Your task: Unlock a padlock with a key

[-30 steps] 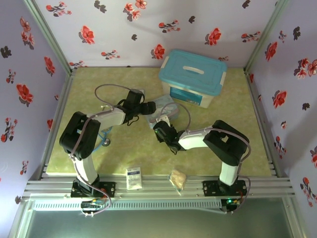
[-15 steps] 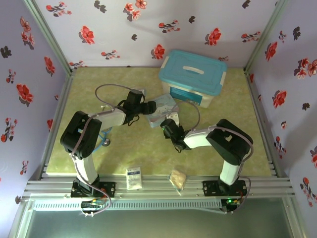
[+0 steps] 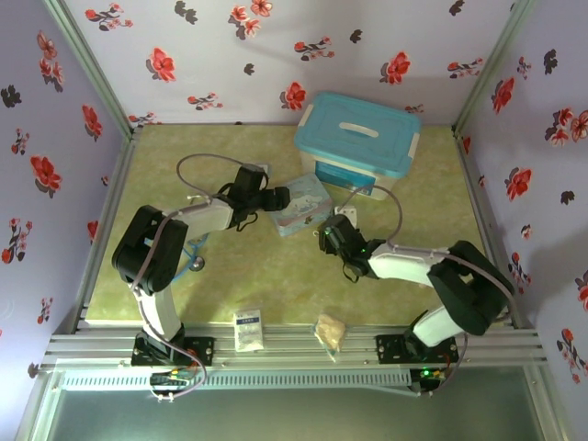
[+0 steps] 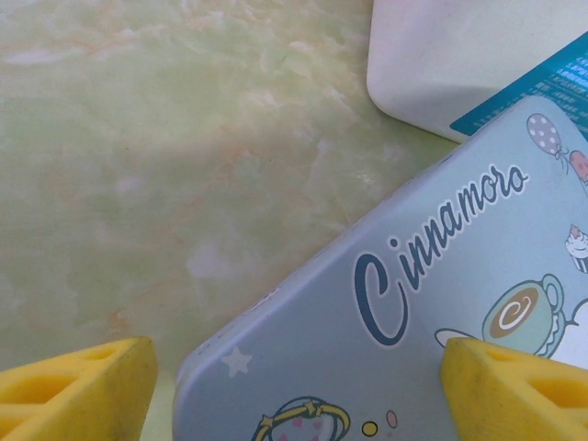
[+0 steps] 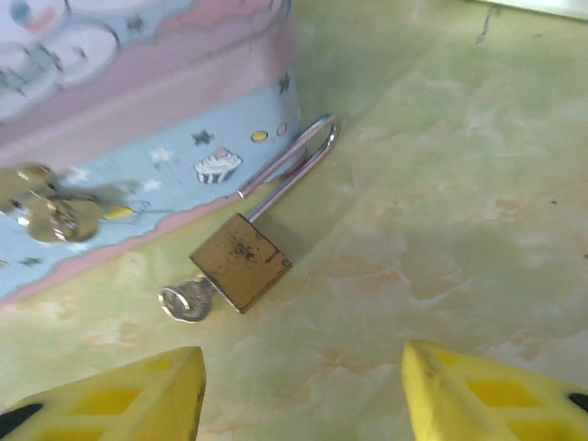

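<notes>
The brass padlock (image 5: 241, 262) lies flat on the green table, close against the side of the pale-blue cartoon tin (image 5: 138, 110). Its thin silvery shackle (image 5: 308, 152) points away from me. The small key's round head (image 5: 186, 301) sticks out from under the padlock's near end. My right gripper (image 5: 303, 404) is open, its yellow fingertips (image 5: 147, 400) just short of the padlock and nothing between them. In the top view the right gripper (image 3: 329, 237) is by the tin's near right corner. My left gripper (image 4: 294, 404) is open over the tin's lid (image 4: 413, 303).
A white box with a blue lid (image 3: 358, 142) stands behind the tin. A white packet (image 3: 247, 329) and a tan lumpy packet (image 3: 330, 331) lie at the front edge. The blue-tubed stethoscope (image 3: 193, 262) lies by the left arm. Blurred brass bits (image 5: 46, 209) show before the tin.
My right arm has stretched out and its gripper has slid right, from the tin's near side to its near right corner. The left arm has hardly moved.
</notes>
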### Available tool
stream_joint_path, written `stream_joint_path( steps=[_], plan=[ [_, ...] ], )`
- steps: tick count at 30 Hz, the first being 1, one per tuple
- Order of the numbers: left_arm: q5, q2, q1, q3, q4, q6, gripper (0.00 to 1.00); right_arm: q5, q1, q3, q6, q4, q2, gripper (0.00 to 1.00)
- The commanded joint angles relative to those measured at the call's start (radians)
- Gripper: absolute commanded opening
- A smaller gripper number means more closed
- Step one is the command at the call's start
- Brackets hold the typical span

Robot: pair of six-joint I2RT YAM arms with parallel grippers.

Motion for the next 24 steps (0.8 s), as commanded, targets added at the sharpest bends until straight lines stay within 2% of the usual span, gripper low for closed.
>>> stream_joint_path(
  steps=[1,7,11,19,24],
  plan=[
    [0.009,0.002,0.018,0.050,-0.135,0.041,0.82,0.005,-0.015,0.062,0.138,-0.135,-0.016,0.59],
    [0.038,-0.009,0.055,0.228,-0.243,0.066,0.84,0.009,-0.025,0.136,0.158,-0.108,0.086,0.55],
    [0.032,-0.074,0.076,0.259,-0.276,0.074,0.85,0.014,-0.027,0.175,0.163,-0.097,0.151,0.52],
    [0.040,-0.264,0.087,0.020,-0.193,0.026,0.85,0.068,-0.034,0.229,0.153,-0.084,0.261,0.47],
    [0.041,-0.348,0.087,-0.130,-0.157,0.006,0.85,0.052,-0.034,0.236,0.145,-0.052,0.311,0.46]
  ],
)
